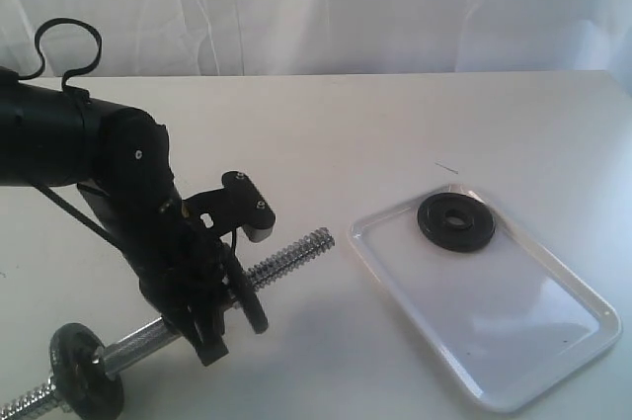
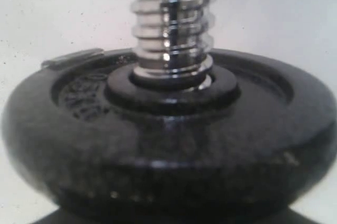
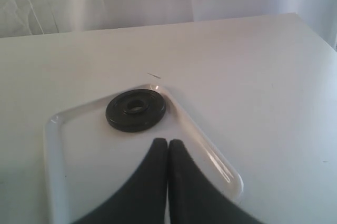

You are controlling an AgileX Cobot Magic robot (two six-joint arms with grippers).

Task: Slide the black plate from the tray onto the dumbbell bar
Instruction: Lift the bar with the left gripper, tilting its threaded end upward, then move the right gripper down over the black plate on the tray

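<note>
Exterior view, we are logging | tray lying right of the bar, still holding the black plate | dumbbell bar carrying a threaded-on disc | left gripper gripping the bar's handle | right gripper hovering shut out of view, plate transfer pending.

White tabletop; pale draped curtain behind far edge; short dark mark on tabletop, right half.
</note>
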